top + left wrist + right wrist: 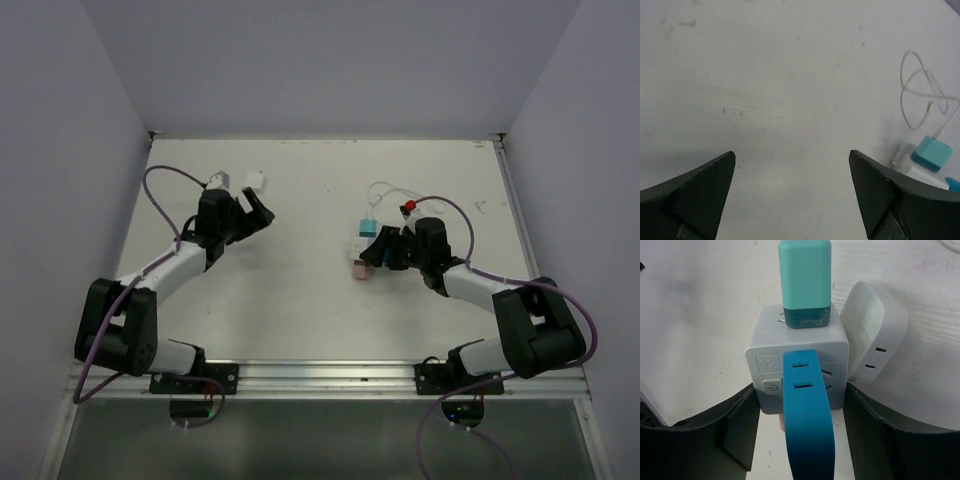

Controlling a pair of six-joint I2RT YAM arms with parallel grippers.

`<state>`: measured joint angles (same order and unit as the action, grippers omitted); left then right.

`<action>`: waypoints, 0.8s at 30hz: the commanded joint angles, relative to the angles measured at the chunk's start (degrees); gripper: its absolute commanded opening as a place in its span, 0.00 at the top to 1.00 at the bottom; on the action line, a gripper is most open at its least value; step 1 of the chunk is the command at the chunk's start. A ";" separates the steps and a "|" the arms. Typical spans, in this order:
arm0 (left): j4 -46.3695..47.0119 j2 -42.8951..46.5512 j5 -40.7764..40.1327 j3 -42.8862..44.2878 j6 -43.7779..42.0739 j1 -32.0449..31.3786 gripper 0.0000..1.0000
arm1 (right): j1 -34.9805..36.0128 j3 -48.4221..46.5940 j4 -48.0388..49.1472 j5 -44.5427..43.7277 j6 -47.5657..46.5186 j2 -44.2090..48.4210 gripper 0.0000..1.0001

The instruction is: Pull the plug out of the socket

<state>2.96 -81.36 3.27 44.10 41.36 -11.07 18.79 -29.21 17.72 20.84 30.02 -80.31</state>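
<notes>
Right wrist view: socket [797, 362], a white cube, sits centred between the fingers of the right gripper [801, 386]. Both fingers [715, 432] look to be pressed against its left and right side walls, so the jaws are narrowed to the cube's width and holding it. A teal plug [805, 282] is seated in the far face. A blue plug [807, 415] is in the near face and runs toward the camera between the fingers. A white adapter [875, 335] stands against the socket's right side; cannot tell whether it is plugged in.

Top view: only here do both arms appear. The right gripper [378, 250] is right of table centre, with the teal plug [369, 228] on its far side and a small pink piece [360, 268] on its near-left side. The socket itself is mostly hidden under the gripper. The left gripper [255, 212] is at far left, well apart from the socket, near a white block [222, 181].

Left wrist view: left gripper [791, 154] is spread wide and holds nothing, with bare table between its fingers. At the right edge are the teal plug [932, 152], part of the socket [927, 175] and a looped white cable [922, 95].

Surface: the white table [300, 300] is lightly scuffed, with a metal rail [320, 375] along its near edge. Plain pale walls [300, 60] stand on three sides.
</notes>
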 commanded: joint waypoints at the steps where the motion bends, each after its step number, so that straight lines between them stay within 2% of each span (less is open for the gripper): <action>1: 0.90 5.24 -1.07 -6.03 1.16 -7.37 0.00 | 0.11 1.52 -4.27 1.75 1.61 2.35 1.00; 5: 4.33 9.11 -1.51 -10.43 4.33 -16.32 0.00 | 0.46 1.53 -5.06 0.69 2.76 3.23 1.00; 8: 6.44 9.91 -1.77 -9.91 5.57 -20.82 0.00 | 1.16 1.26 -5.76 0.52 2.68 2.71 0.99; 9: 6.36 9.39 -2.03 -9.38 5.48 -21.62 0.00 | 1.34 1.26 -5.94 0.43 2.59 2.53 0.90; 12: 6.35 8.16 -2.74 -7.54 5.31 -24.34 0.00 | 1.43 1.61 -6.90 0.43 2.15 2.88 0.73; 13: 6.35 7.71 -2.91 -7.19 5.22 -25.39 0.00 | 1.43 1.53 -7.43 0.25 1.80 3.23 0.61; 15: 6.88 6.75 -3.09 -6.39 5.04 -26.37 0.00 | 1.43 1.44 -9.18 -0.27 1.27 5.06 0.48; 16: 7.06 6.31 -3.09 -6.30 4.78 -27.24 0.00 | 1.34 1.35 -9.97 -0.71 0.66 5.69 0.37; 21: 8.20 4.28 -3.09 -4.72 4.34 -29.09 0.00 | 1.43 -0.05 -15.25 -2.12 -0.84 10.60 0.15; 24: 8.29 3.49 -3.00 -3.84 4.08 -30.24 0.00 | 1.43 -0.76 -17.10 -2.56 -1.28 12.19 0.08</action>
<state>7.66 -77.34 1.43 37.52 45.89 -40.40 19.88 -28.25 4.10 19.62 30.24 -70.70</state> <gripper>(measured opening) 0.994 0.901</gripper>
